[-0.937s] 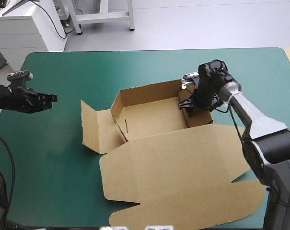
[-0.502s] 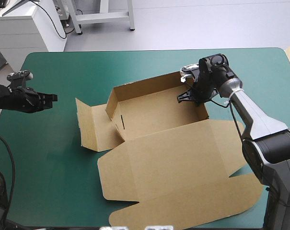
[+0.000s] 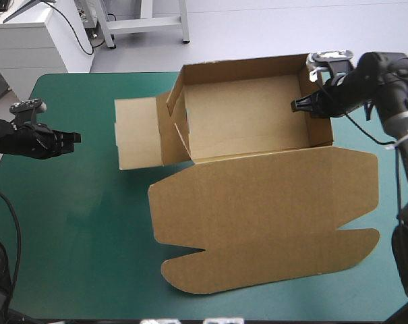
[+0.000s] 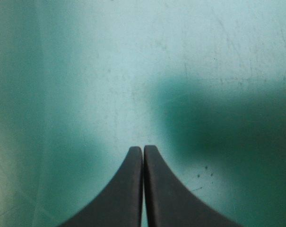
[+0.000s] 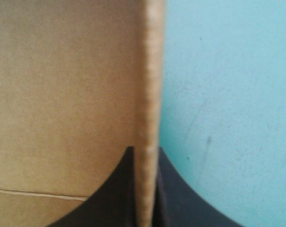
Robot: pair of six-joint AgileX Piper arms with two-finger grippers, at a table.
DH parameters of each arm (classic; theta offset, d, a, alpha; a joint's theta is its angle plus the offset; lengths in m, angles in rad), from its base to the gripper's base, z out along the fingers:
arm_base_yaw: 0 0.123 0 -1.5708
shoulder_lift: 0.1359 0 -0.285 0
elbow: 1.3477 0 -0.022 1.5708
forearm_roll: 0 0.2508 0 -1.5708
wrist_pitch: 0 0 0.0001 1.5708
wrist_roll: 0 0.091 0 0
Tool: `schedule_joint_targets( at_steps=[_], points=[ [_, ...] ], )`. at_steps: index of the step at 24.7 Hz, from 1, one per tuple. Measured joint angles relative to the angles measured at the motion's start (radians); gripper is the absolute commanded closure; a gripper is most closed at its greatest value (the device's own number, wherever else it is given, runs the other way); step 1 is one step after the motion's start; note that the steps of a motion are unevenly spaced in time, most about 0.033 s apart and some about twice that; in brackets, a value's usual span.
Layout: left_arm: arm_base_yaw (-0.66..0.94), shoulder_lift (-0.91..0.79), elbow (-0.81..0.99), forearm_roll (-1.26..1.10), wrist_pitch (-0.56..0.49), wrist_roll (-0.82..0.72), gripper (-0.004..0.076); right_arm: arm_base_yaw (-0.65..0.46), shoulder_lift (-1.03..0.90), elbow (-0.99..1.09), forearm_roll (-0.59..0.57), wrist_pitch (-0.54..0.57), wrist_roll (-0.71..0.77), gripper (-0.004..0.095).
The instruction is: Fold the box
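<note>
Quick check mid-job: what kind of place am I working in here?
Likely a robot test bench: one teal-green table, a lone brown box, and the right end effector gripping its wall.

The right gripper [image 3: 301, 104], clamped on the right wall of the box [image 3: 244, 121], is now raised well above the table [image 3: 89, 256], higher than earlier. The box has travelled with it. Its tray now overlaps the table's far edge in the picture, and its lid appears closer to it.
</note>
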Motion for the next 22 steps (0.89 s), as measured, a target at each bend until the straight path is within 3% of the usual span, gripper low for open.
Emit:
schedule_joint_targets(
  at_steps=[7, 12, 22],
  points=[
    [0.000, 0.000, 0.000, 0.008, -0.034, 0.000, 0.0732, -0.022, -0.227, 0.000, 0.082, 0.006, -0.020, 0.0929],
    [-0.064, 0.001, 0.000, -0.148, -0.037, 0.031, 0.0732, -0.022, -0.292, 0.000, 0.275, 0.006, -0.095, 0.0929],
    [-0.321, 0.002, 0.000, -0.267, -0.050, 0.053, 0.0732, -0.022, -0.219, 0.000, 0.295, 0.006, -0.102, 0.0927]
  ],
)
